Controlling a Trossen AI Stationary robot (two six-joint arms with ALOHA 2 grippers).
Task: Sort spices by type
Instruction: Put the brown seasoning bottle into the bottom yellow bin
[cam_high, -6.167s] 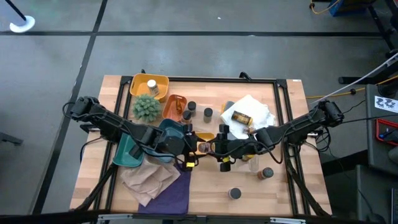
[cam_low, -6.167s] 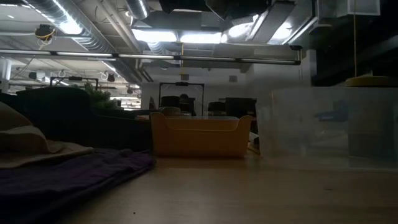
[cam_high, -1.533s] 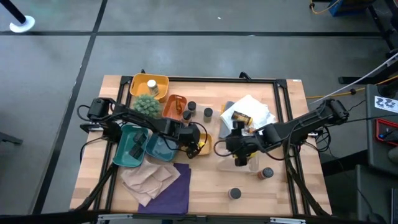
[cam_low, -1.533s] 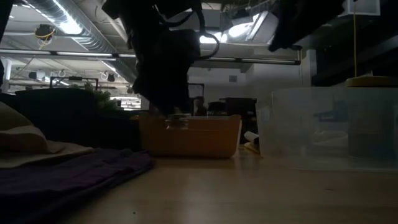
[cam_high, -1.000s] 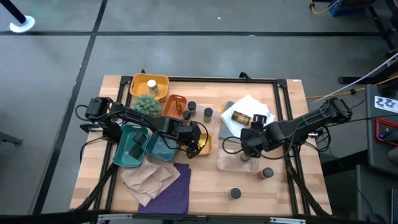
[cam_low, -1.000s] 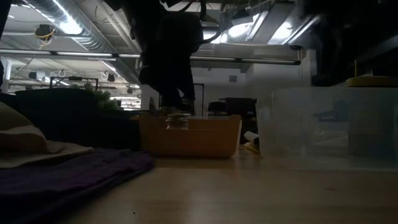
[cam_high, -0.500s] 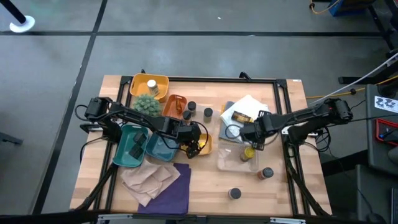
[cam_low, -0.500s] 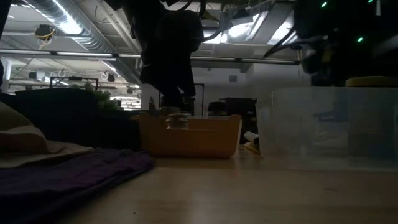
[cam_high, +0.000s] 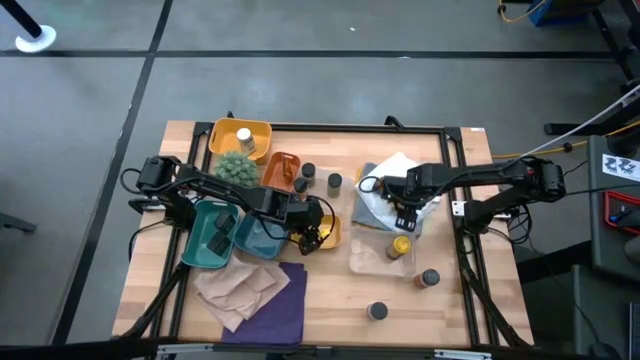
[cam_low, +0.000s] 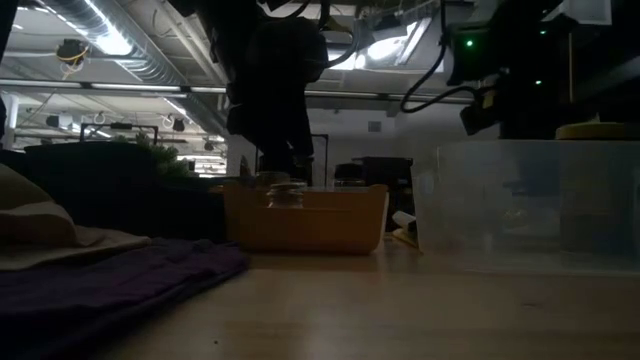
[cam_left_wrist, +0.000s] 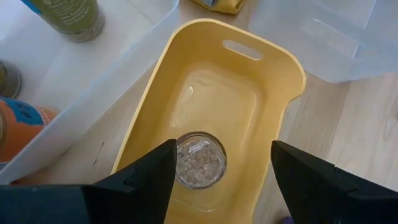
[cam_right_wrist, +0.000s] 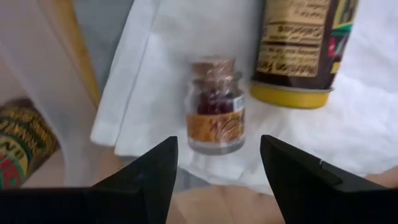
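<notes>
Nearest: left gripper (cam_left_wrist: 217, 180), fingers spread and empty, poised over the small clear glass jar (cam_left_wrist: 200, 159) standing inside the yellow plastic tray (cam_left_wrist: 273, 56), apparently just sorted there. Farther across the table: right gripper (cam_right_wrist: 217, 163), fingers likewise apart and holding nothing, lined up on a small cork-stoppered jar of reddish spice (cam_right_wrist: 215, 107) resting on the white cloth (cam_right_wrist: 155, 81) beside a larger yellow-lidded dark bottle (cam_right_wrist: 298, 43), seemingly the next pick.

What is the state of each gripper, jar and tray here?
Left gripper: open, over the yellow plastic tray.
Clear glass jar: upright in the yellow tray, not held.
Right gripper: open, empty.
Small cork-topped glass jar: lying on the white cloth.
Yellow-lidded dark jar: lying on the cloth.
</notes>
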